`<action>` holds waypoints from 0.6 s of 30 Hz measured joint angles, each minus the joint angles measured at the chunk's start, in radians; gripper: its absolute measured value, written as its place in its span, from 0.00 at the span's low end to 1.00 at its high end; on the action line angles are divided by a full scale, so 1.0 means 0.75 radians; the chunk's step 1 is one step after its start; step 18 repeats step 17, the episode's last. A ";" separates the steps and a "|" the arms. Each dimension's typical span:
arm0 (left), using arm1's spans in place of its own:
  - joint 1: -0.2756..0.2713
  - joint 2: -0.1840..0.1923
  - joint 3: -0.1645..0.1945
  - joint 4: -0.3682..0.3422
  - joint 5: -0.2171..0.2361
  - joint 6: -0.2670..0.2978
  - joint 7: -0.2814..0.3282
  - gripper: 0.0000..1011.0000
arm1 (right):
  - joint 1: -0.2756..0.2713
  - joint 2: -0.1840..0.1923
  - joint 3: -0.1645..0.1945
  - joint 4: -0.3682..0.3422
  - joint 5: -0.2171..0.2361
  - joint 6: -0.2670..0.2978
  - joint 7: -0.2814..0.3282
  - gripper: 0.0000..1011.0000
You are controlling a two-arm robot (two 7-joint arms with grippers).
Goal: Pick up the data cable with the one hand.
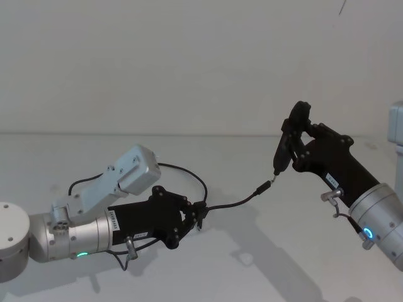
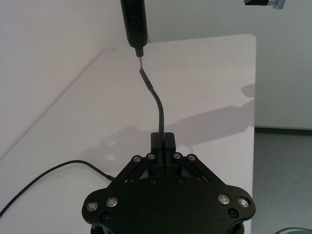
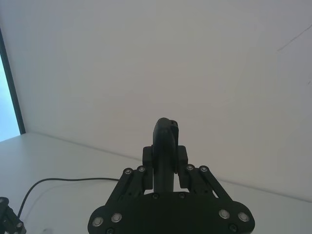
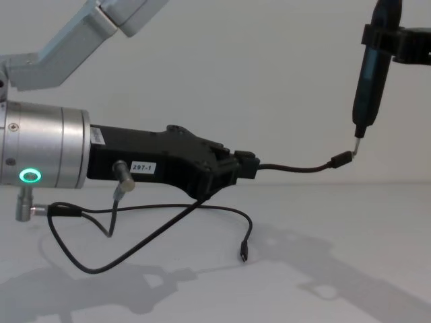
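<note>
The data cable (image 4: 296,168) is a thin black cord, and my left gripper (image 4: 242,167), the black hand labelled "297-1", is shut on it above the white table. From the fingers (image 2: 163,141) a short stretch of cable (image 2: 158,105) reaches out to its plug (image 1: 264,187). That plug touches the pale tip of a slim black stick tool (image 4: 370,67). My right gripper (image 1: 299,141) is shut on the tool (image 3: 165,131), holding it nearly upright. The rest of the cable (image 1: 182,171) loops back over the table, and its other plug (image 4: 242,254) hangs just above the surface.
The white table (image 1: 252,264) ends at an edge with grey floor beyond (image 2: 282,161). A short black wire (image 4: 114,195) loops down from my left wrist. Part of my right arm shows at the far right. A pale wall stands behind.
</note>
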 joint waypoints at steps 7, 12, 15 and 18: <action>0.000 0.000 0.000 0.000 0.000 0.000 0.000 0.03 | 0.000 0.001 -0.001 0.000 0.001 0.001 0.001 0.28; 0.000 0.000 0.000 0.000 0.000 0.000 0.000 0.03 | 0.000 0.002 -0.002 0.000 0.002 0.002 0.001 0.28; 0.000 0.000 0.000 0.000 0.000 0.000 0.000 0.03 | 0.000 0.003 -0.002 0.000 0.002 0.002 0.002 0.28; 0.000 0.000 0.000 0.000 0.000 0.000 0.000 0.03 | 0.000 0.003 -0.003 0.000 0.002 0.002 0.002 0.28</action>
